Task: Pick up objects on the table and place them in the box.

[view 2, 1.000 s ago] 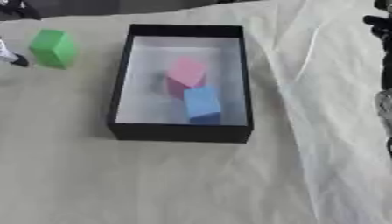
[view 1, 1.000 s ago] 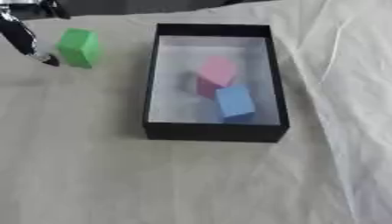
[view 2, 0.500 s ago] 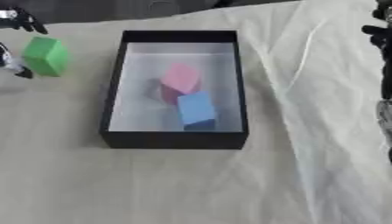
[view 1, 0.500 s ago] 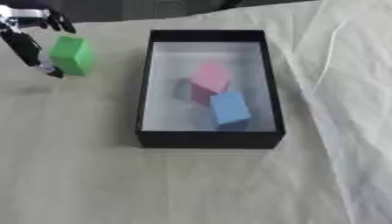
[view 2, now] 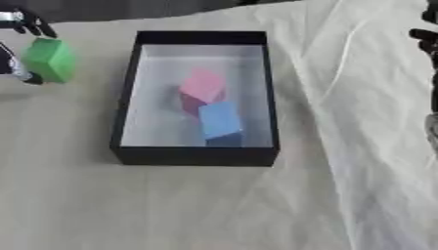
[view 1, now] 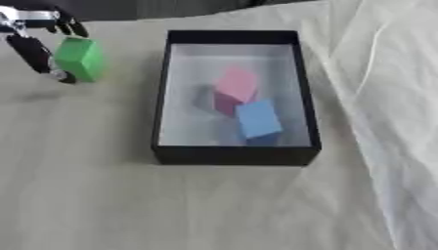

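The left hand (view 1: pixel 38 41) shows at the upper left, its fingers open beside a green block (view 1: pixel 80 59): dark fingertips reach over the block's top and a long finger runs down its left face. The block looks still at rest on the cloth (view 1: pixel 128 195), though a faint shadow beneath is all there is to judge by. It is the only loose object in sight outside the box (view 1: pixel 163 97).

To the right of that hand, well apart from it, stands the box, black-walled with a pale floor. Inside lie a pink block (view 1: pixel 235 84) and, touching it on the near side, a blue block (view 1: pixel 257 119). So two objects seem to be already placed, and the green one is not yet in hand or over the rim.

What is left, by my judgement, is grasping the green block, carrying it rightward across the left wall and releasing it onto the free floor.

At the far right edge, the right hand (view 2: pixel 427 41) is only partly visible; I cannot tell how its fingers stand.
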`<state>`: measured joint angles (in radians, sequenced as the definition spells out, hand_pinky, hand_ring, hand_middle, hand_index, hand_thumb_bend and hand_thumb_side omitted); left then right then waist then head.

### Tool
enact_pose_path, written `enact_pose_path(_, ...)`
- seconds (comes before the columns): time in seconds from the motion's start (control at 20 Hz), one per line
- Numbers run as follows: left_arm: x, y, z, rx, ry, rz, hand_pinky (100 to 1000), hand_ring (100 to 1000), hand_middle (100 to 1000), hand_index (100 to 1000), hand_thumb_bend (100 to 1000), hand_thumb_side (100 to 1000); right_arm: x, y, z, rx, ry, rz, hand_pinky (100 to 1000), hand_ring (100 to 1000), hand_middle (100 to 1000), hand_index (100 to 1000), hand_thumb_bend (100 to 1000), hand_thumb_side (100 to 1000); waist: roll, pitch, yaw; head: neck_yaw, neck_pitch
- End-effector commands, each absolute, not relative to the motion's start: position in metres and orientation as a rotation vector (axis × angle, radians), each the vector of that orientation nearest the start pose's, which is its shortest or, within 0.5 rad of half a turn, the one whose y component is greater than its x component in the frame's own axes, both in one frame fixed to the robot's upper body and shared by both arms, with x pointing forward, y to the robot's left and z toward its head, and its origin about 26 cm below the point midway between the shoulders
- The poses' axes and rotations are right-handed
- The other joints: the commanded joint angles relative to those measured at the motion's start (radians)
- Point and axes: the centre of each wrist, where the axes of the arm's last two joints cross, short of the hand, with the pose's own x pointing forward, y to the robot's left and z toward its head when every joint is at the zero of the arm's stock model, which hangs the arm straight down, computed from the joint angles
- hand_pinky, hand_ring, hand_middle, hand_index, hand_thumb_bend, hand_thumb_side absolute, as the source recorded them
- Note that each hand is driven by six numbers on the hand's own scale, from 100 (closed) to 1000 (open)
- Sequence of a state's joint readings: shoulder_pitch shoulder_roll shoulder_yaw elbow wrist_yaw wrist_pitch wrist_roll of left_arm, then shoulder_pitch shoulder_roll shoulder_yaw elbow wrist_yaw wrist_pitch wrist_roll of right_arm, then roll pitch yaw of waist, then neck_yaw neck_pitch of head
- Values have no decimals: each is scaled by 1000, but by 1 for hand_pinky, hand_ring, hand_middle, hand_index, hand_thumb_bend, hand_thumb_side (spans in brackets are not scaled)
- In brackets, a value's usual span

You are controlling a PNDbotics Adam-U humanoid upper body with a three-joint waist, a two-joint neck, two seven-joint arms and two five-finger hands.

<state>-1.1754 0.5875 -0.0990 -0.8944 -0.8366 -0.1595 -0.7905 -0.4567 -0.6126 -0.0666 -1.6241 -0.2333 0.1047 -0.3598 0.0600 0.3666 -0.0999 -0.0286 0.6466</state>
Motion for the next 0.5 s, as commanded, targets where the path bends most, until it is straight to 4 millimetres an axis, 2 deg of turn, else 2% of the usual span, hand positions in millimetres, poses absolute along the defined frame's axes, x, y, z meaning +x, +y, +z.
enact_pose_path(0.05, 476, 317, 343, 878, -1223, -1530, 899, 873, 820, 852, 512, 100, 355, -355, 230, -546, -2058, -19, 926, 817, 861, 879, 100, 955, 5, 2, -3, 11, -17)
enact_pose_path(0.5, 477, 316, 342, 871, -1233, -1505, 879, 846, 788, 834, 456, 100, 355, -355, 227, -548, -2051, -15, 926, 817, 862, 879, 100, 961, 0, 18, 1, 22, -25)
